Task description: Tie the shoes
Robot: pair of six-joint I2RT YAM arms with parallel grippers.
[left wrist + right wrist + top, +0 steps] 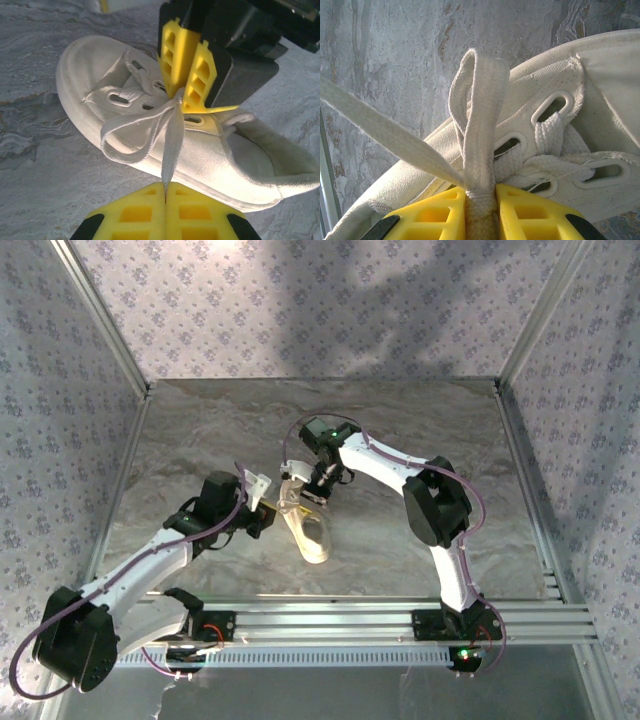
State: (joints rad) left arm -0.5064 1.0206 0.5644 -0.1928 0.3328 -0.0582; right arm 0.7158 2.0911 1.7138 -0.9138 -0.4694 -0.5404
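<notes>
Item: one cream-white sneaker, at the middle of the grey table, between both grippers. Long axis runs near to far; toe points away from the arm bases, heel opening nearest them. Left gripper: clenched on a flat, taut lace strand. Right gripper: pinching a folded lace loop beside the eyelets.

grey marbled tabletop, floral-patterned walls, aluminium rail along near edge
</notes>
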